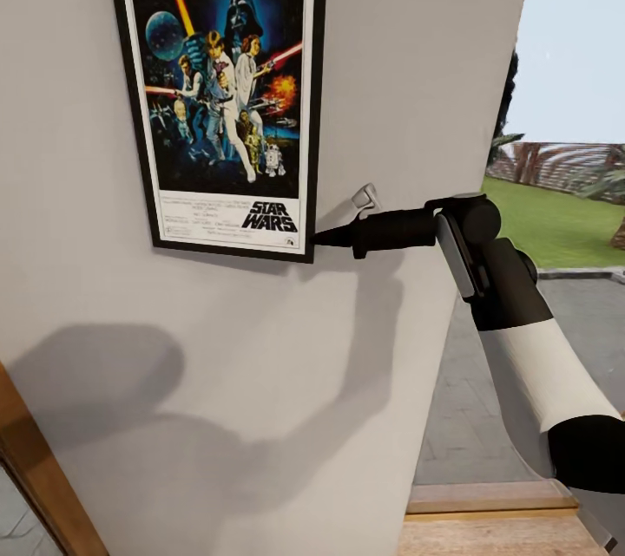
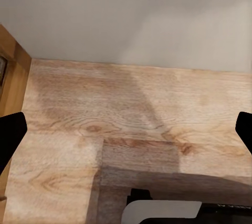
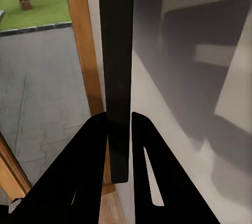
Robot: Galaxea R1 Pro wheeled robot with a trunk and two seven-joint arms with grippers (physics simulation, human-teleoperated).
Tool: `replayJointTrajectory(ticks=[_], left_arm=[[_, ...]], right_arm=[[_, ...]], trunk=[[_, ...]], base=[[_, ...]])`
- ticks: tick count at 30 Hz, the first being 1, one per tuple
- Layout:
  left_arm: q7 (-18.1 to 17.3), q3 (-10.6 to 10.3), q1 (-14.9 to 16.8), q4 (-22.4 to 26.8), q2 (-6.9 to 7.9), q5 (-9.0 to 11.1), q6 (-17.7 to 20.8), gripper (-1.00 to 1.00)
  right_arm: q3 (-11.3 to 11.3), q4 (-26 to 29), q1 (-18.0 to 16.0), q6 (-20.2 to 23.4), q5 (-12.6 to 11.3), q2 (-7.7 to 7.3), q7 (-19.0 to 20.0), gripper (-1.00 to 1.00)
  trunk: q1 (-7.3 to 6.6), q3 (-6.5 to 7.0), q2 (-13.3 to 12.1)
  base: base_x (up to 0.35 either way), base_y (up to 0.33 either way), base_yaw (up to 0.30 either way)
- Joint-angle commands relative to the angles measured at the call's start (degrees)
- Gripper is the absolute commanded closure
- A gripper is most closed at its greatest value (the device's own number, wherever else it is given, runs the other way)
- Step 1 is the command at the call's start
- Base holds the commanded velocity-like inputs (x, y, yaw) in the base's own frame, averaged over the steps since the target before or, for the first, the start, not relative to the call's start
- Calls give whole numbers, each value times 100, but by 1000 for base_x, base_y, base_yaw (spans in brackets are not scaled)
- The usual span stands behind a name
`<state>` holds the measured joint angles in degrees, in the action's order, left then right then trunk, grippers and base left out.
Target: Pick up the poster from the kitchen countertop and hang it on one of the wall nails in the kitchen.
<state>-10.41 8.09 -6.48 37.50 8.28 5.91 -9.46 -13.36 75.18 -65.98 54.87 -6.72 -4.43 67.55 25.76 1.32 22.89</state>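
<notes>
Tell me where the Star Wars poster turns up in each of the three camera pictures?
Head view: the poster is upper left, flat against the pale grey wall, its lower right corner at the right gripper.
Right wrist view: seen edge-on, its black frame runs up the middle, clamped between the fingers.
Left wrist view: not in it.
Shared landmark: the pale grey wall.

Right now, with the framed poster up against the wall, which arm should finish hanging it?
Right. The right gripper is already clamped on the lower right corner of the black-framed Star Wars poster, flat against the pale grey wall. The left gripper hangs open over the light wooden floor.
</notes>
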Motion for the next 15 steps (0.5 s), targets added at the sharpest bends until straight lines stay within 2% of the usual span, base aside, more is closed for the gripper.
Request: replayJointTrajectory(ticks=[1, 15], left_arm=[[-49, 14, -3, 1, -1, 60, 5, -100], [-49, 15, -3, 3, -1, 60, 5, -100]], right_arm=[[-9, -3, -2, 41, -13, -5, -14, 100], [-9, -3, -2, 41, -5, -5, -14, 100]], trunk=[[2, -1, 3], [2, -1, 3]], base=[[0, 0, 0], [0, 0, 0]])
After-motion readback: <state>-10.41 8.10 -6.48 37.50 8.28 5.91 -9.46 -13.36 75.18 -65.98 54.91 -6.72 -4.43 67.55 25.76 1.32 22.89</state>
